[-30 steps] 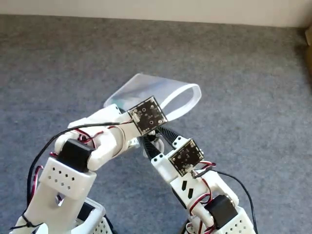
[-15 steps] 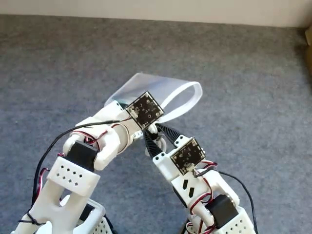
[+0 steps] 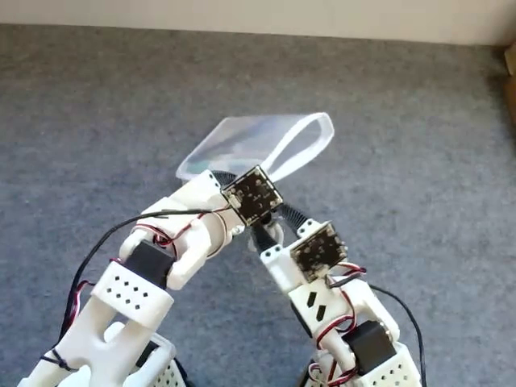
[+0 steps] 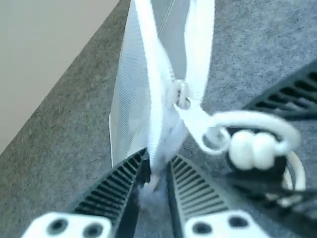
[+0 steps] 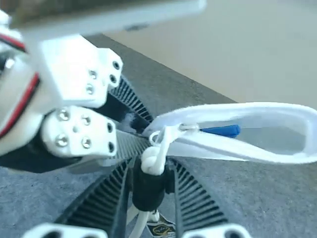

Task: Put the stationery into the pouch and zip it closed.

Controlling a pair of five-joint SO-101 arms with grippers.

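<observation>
Pouch (image 3: pixel 250 139) extends away from both grippers over the grey carpet (image 3: pixel 419 97), its mouth partly open. The left gripper (image 4: pixel 156 168) pinches its near zipper end. Just beside it, the right gripper (image 5: pixel 151 173) is clamped on the beaded zipper pull (image 5: pixel 152 159). A blue item (image 5: pixel 220 131) lies inside the pouch.

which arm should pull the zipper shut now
Right. The right gripper is shut on the zipper pull cord, while the left gripper clamps the pouch end, anchoring it.
</observation>
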